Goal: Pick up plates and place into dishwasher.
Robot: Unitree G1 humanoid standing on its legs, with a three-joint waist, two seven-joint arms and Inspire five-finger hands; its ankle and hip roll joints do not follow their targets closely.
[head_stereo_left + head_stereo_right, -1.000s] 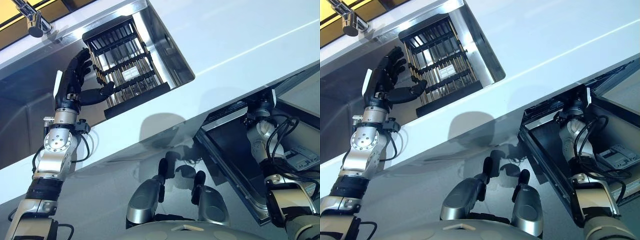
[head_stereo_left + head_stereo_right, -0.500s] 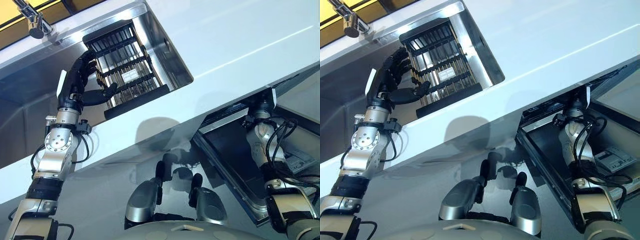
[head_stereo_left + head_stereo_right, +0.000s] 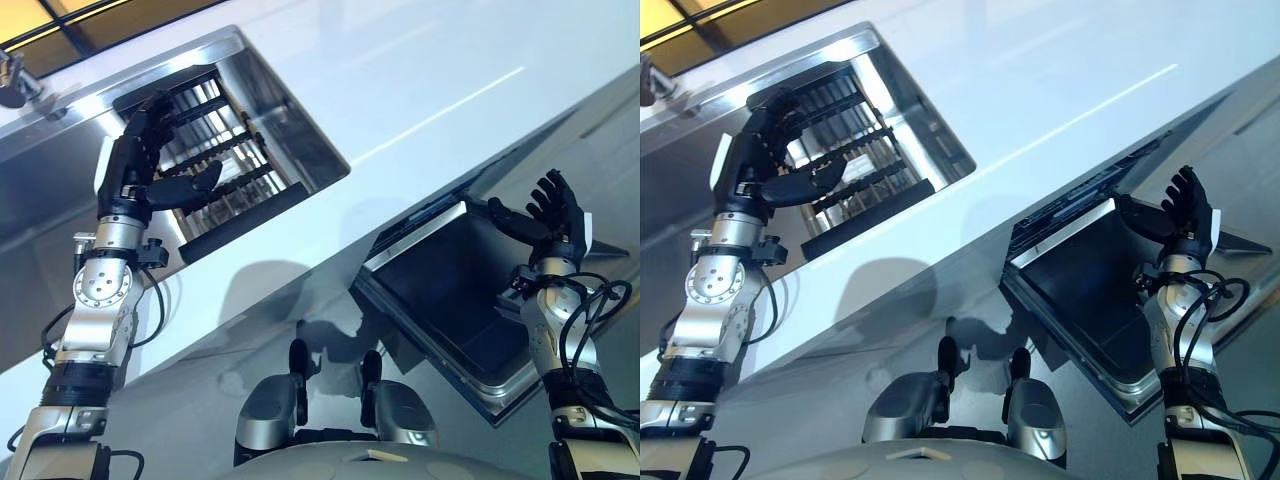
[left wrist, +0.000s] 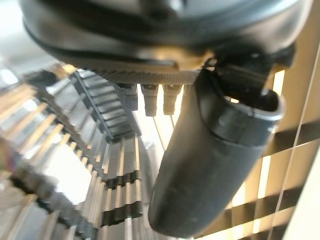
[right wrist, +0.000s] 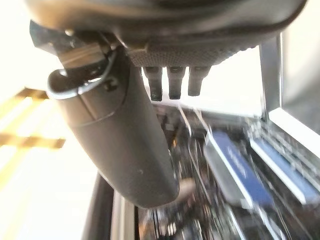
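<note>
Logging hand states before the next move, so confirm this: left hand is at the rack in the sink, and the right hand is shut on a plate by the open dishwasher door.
Not quite. The left hand is at the rack in the sink, but the right hand by the open dishwasher door holds no plate: its fingers are spread and empty, as the left eye view shows.

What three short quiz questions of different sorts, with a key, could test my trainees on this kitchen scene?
1. True or false: the left robot hand holds a plate.
2. Where is the dish rack? A) in the sink B) on the floor C) on the dishwasher door
3. Fill in: the right robot hand is raised above the dishwasher door with its fingers ____.

Key: 1 false; it reaches empty to the rack. 2 A. 3 open.
</note>
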